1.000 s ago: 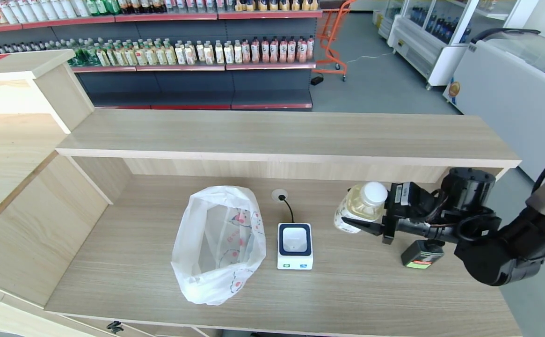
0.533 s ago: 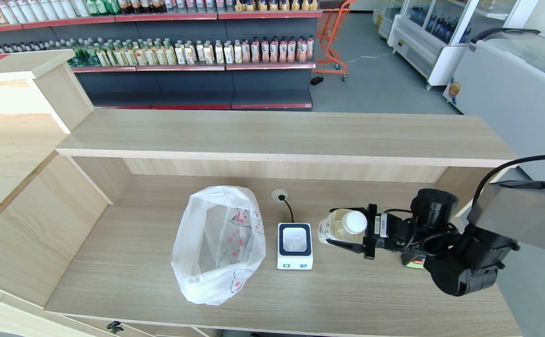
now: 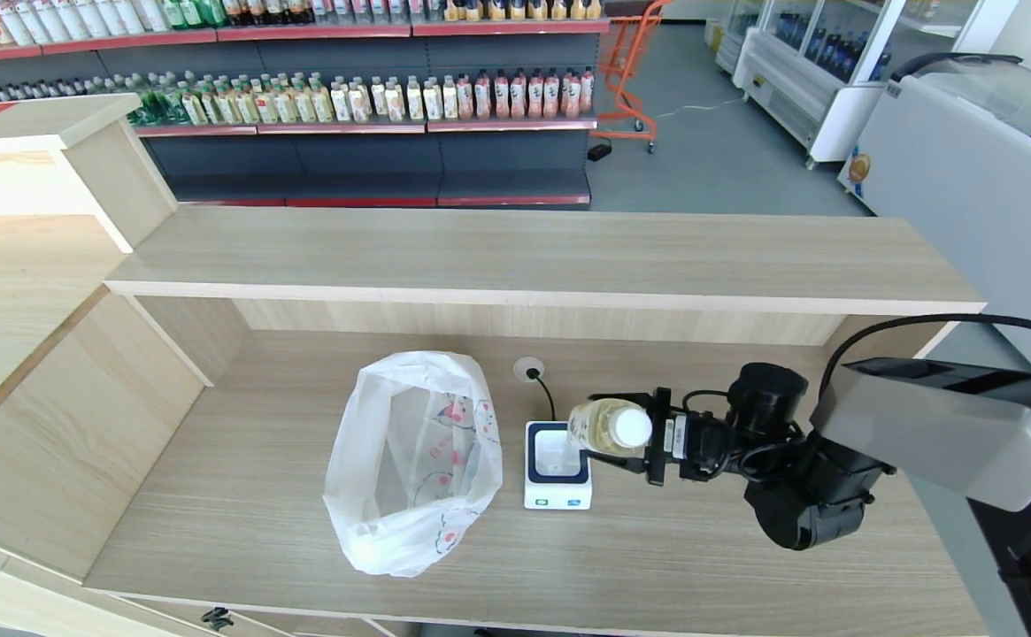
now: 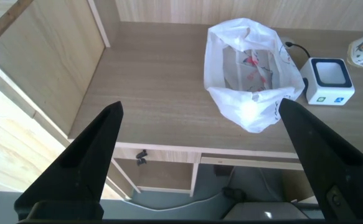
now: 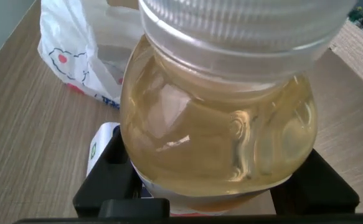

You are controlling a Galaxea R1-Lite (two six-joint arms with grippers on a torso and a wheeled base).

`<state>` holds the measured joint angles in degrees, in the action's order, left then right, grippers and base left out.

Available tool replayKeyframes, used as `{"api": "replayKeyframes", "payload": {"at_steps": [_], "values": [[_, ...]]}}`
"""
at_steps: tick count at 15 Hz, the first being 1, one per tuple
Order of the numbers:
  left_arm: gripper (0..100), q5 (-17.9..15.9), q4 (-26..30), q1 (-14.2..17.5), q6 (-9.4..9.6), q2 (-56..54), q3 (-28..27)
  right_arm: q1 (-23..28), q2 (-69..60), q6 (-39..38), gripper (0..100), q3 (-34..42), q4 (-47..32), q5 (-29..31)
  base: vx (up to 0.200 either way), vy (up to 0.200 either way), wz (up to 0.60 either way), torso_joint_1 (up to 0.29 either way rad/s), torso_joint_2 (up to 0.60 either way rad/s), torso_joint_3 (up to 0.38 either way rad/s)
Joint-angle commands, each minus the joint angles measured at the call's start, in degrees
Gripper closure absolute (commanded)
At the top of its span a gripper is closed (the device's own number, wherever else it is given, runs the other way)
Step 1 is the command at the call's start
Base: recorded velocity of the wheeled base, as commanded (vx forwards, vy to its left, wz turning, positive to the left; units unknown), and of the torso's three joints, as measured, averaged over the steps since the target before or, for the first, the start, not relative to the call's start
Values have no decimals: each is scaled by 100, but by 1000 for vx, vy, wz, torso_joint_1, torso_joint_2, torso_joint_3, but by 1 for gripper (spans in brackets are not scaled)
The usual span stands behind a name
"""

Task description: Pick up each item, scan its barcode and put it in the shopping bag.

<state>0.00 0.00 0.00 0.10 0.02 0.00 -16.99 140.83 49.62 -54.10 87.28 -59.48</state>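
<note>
A clear bottle (image 3: 605, 426) of yellowish liquid with a white cap lies tilted in my right gripper (image 3: 608, 430), which is shut on its body. It hangs just over the right edge of the white barcode scanner (image 3: 557, 464). In the right wrist view the bottle (image 5: 218, 137) sits between the black fingers (image 5: 116, 180), with the scanner (image 5: 100, 155) and bag (image 5: 75, 56) below. The white plastic shopping bag (image 3: 413, 460) stands open left of the scanner. My left gripper (image 4: 200, 104) is open, high above the counter's front left, looking down on the bag (image 4: 253, 68) and scanner (image 4: 330, 79).
A raised wooden ledge (image 3: 542, 257) runs along the back of the counter and a wooden side wall (image 3: 64, 416) closes its left. The scanner's cable goes into a hole (image 3: 528, 367) behind it. Bare counter (image 3: 657, 548) lies in front.
My right arm carried the bottle left and lower, from the counter's right side to just over the scanner. The arm now covers the small dark box seen earlier.
</note>
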Motion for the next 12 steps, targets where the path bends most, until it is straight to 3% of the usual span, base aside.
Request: {"api": "replayKeyframes", "payload": {"at_steps": [1, 5, 12], "values": [[0, 0, 0, 0, -1, 6, 0, -76, 358, 13, 100, -65, 157, -73, 0, 0, 0, 0, 0, 0], [0, 0, 0, 0, -1, 6, 0, -85, 604, 215, 100, -364, 184, -451, 0, 0, 0, 0, 0, 0], [0, 0, 0, 0, -1, 6, 0, -67, 920, 409, 100, -672, 201, -574, 0, 0, 0, 0, 0, 0]]}}
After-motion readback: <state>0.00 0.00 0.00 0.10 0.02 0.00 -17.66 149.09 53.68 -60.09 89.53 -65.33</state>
